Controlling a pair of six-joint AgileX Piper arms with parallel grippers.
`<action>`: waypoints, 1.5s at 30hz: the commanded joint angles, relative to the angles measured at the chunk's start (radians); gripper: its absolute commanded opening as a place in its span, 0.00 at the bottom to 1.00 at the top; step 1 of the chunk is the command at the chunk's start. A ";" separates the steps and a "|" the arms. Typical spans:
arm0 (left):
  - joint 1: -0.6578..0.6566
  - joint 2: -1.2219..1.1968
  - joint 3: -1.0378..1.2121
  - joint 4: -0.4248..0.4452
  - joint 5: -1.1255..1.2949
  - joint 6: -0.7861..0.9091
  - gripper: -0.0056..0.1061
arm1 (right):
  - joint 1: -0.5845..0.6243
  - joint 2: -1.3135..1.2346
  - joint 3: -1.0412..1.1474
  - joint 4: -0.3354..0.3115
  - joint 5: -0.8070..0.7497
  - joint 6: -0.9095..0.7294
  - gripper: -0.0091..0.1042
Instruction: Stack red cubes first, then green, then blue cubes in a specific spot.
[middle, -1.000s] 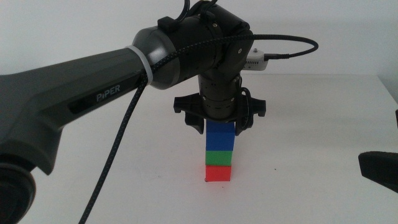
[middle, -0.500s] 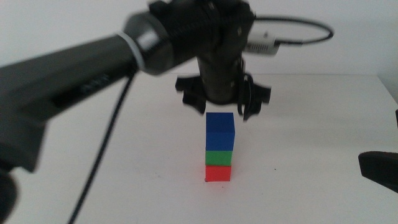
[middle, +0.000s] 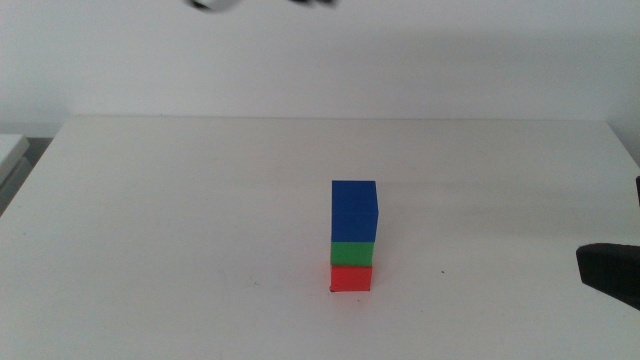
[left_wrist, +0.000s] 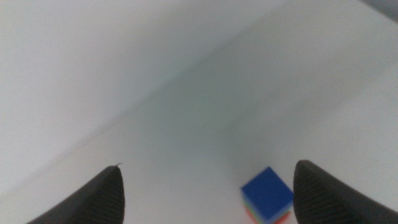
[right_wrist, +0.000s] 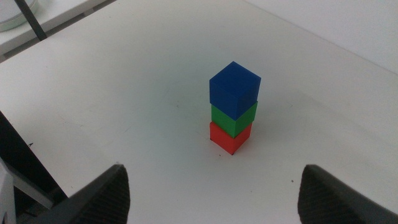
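The three cubes stand as one tower on the white table (middle: 150, 220): the red cube (middle: 351, 277) at the bottom, the green cube (middle: 353, 252) on it, the blue cube (middle: 354, 211) on top, faces lined up closely enough that nothing overhangs by much. I judge them light, rigid and matte, so they should not slip between my jaws, but a tower this narrow would topple from a sideways nudge; if I had to take any of them again I would close on two opposite flat sides of the blue one, coming straight down and square to it. A few tiny dark marks sit on the table near the tower's foot, one just at the red cube's corner, which I take to be the marked spot (middle: 333, 289), though they are too small to be sure. My left claw (left_wrist: 208, 186) hangs high above the table with its jaws spread wide and nothing between them; the tower lies well below it, seen from above between the two jaw tips, nearer one of them. My right claw (right_wrist: 214, 190) waits at the table's right edge, jaws also wide apart and empty, with the tower well apart in front of it. By my reading the stack is done in the right order
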 joint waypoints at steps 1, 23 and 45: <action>0.016 -0.066 0.006 0.014 0.003 0.064 0.87 | -0.005 -0.005 0.003 -0.003 -0.016 -0.003 0.89; 0.682 -0.766 0.632 -0.198 -0.222 0.222 0.86 | -0.005 -0.005 0.003 0.001 -0.016 -0.003 0.89; 0.682 -0.949 1.094 -0.345 -0.645 0.222 0.86 | -0.009 -0.045 0.357 -0.011 -0.568 -0.003 0.89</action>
